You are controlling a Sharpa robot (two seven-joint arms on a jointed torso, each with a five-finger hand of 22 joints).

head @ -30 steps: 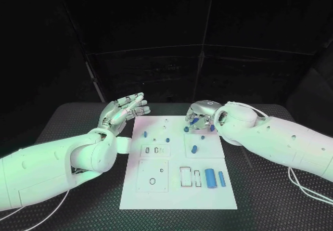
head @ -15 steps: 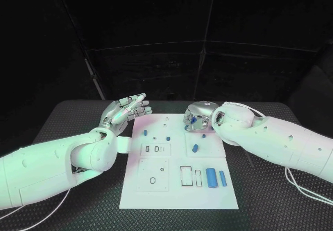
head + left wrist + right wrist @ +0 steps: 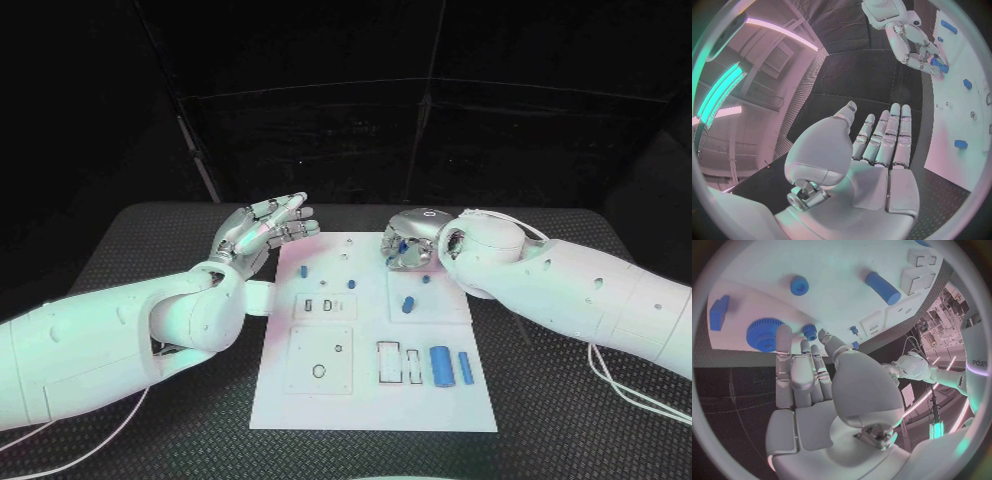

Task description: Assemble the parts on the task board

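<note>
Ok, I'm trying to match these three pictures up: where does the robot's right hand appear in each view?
Head view: the right hand is over the far edge of the task board, right of centre.
Left wrist view: it is beyond the left hand, with its fingers down over the task board.
Right wrist view: seen from behind, fingertips by a large blue gear.
Shared landmark: the white task board.

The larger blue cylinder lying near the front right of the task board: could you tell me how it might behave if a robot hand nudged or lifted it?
The blue cylinder lies on its side on the flat task board, so a sideways nudge would probably roll it. It looks smooth and rigid, likely moulded plastic, so probably light and possibly slippery. Its neighbour, the thinner cylinder, could get knocked.
</note>
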